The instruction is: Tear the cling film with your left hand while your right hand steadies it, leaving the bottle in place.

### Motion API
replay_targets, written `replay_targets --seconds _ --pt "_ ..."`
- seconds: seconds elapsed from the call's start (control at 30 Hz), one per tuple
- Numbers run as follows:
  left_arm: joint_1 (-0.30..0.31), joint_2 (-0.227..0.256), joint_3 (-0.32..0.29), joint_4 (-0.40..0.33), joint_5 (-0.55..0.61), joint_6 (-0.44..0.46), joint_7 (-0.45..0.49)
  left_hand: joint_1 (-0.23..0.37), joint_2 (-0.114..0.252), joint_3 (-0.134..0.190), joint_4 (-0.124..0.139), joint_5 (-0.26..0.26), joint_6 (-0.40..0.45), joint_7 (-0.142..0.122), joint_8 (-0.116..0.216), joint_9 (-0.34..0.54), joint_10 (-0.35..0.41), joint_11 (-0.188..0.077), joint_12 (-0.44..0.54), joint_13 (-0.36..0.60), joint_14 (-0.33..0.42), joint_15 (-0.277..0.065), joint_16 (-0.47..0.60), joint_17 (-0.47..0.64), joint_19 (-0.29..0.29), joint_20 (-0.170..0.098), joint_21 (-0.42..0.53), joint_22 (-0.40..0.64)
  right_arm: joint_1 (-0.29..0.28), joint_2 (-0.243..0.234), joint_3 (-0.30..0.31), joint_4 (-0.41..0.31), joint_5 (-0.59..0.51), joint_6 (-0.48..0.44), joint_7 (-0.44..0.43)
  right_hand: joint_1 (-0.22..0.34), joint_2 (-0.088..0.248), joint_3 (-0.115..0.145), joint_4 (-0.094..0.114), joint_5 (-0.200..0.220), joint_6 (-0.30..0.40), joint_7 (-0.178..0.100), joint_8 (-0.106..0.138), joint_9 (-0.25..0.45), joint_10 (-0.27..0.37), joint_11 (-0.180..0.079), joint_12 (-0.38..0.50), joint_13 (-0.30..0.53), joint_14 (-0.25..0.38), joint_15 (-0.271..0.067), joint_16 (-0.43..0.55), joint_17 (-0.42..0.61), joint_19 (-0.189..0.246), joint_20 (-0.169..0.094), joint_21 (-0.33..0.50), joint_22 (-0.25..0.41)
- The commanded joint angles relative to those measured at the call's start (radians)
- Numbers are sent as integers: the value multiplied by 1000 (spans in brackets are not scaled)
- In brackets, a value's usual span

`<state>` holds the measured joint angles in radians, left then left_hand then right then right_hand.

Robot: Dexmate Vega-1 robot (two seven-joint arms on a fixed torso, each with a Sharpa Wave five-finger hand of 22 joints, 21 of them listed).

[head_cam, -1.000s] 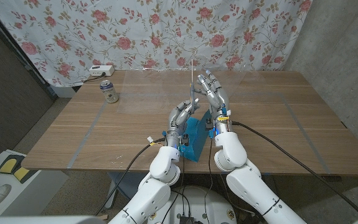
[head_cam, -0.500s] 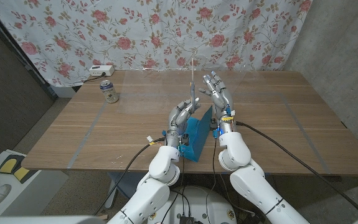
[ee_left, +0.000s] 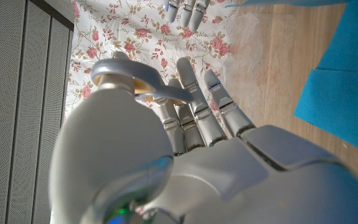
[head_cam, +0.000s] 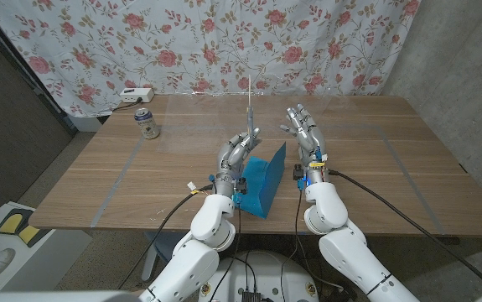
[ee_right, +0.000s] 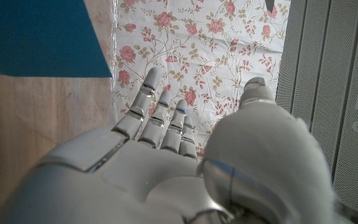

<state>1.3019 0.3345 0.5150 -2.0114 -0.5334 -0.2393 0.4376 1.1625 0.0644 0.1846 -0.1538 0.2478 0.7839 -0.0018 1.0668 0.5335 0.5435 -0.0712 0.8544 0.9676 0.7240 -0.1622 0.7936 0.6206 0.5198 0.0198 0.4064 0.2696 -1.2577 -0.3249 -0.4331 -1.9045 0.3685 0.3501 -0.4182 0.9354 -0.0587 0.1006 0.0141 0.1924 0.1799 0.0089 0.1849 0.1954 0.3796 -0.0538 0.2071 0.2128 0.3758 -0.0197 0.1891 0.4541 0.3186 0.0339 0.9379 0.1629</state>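
The folded blue sheet stands near the table's front edge between my hands. My left hand [head_cam: 235, 154] is just left of the sheet, its thumb curled onto its fingers, holding scissors whose blades rise as a thin upright line. My right hand [head_cam: 305, 131] hovers to the right of the sheet, fingers spread, touching nothing. A small can [head_cam: 146, 123] stands upright at the far left of the table.
A white power strip [head_cam: 136, 94] lies at the table's back left edge. A floral curtain [head_cam: 224, 42] hangs behind the table. Bare wooden table [head_cam: 391, 159] stretches on both sides of the hands.
My right hand has come away from the scissors and moved to the right, fingers spread. My left hand has shifted left with the upright scissors. The can has not moved.
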Motion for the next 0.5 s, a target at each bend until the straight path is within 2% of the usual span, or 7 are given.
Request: replay_targets --seconds 0.03,0.23,0.33,0.5 --pt "45 65 -40 -123 -64 111 62 36 46 5 6 4 8 0 7 338 155 -106 162 121 52 -36 -11 -7 10 2 9 4 -29 1 45 -1 13 -22 0 -10 -1 -3 -3 6 -4 -2 2 3 -4 1 1 1 2 -12 11 -1 2 0 -6 0" --pt "39 91 -53 -145 -73 130 66 31 44 6 6 3 6 -1 10 334 157 -107 157 116 56 -35 -16 -7 11 4 14 5 -39 2 66 -4 14 -35 1 -12 1 -4 -3 6 -5 -2 3 3 -4 1 2 1 2 -14 13 -4 1 -2 -11 0" --pt "45 103 -66 -160 -81 146 81 27 43 10 6 3 7 8 11 328 172 -111 150 100 72 -41 -29 -19 22 5 23 6 -57 -2 84 -20 11 -46 -7 -13 3 -4 -3 6 -5 -3 3 3 -5 2 2 1 4 -16 14 -6 1 -3 -14 0" --pt "59 141 -99 -190 -107 178 92 23 40 12 5 2 7 9 13 323 180 -113 144 91 78 -41 -39 -24 25 4 29 6 -79 -11 111 -37 -7 -54 -24 -14 8 -4 -6 6 1 -3 7 3 1 1 6 0 31 -36 27 -13 9 -2 -23 0"
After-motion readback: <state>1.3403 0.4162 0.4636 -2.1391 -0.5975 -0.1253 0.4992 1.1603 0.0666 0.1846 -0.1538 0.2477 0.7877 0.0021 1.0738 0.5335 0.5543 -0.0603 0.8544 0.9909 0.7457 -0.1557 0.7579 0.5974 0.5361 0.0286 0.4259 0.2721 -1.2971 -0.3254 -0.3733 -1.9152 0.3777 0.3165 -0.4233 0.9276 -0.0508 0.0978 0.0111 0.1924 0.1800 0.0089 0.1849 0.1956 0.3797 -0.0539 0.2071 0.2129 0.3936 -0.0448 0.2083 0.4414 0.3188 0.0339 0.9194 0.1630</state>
